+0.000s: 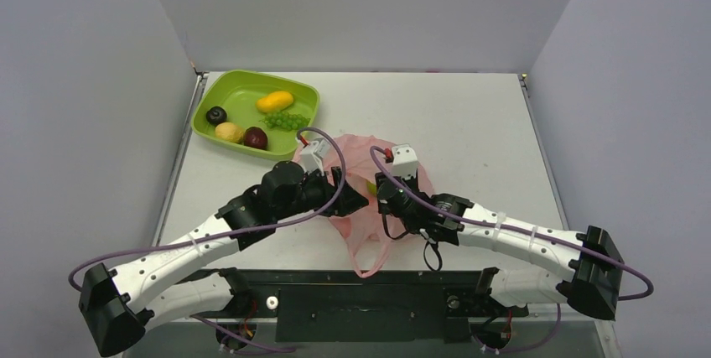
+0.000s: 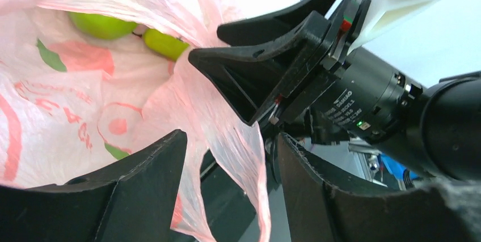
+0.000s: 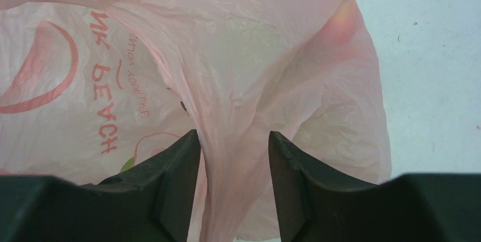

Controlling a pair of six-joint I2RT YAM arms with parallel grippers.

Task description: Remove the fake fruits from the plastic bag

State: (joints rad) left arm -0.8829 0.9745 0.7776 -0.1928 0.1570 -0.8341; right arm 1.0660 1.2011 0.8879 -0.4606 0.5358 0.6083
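Observation:
The pink plastic bag (image 1: pixel 359 150) lies mid-table with both grippers at its mouth. My left gripper (image 1: pixel 359 200) is open, and a loose edge of the bag (image 2: pixel 227 134) hangs between its fingers (image 2: pixel 232 162). My right gripper (image 1: pixel 379 184) is closing on a gathered fold of the bag (image 3: pixel 232 106), which fills the gap between its fingers (image 3: pixel 233 145). A green apple (image 2: pixel 102 24) and a second green fruit (image 2: pixel 164 43) lie inside the bag. A dark purple plum (image 1: pixel 216 115), a yellow lemon (image 1: pixel 228 132) and a dark red apple (image 1: pixel 256 137) sit in the tray.
The lime-green tray (image 1: pixel 251 75) stands at the back left and also holds a mango (image 1: pixel 275 101) and green grapes (image 1: pixel 288 120). The bag's loop handle (image 1: pixel 369 257) trails toward the near edge. Grey walls close in the table on three sides.

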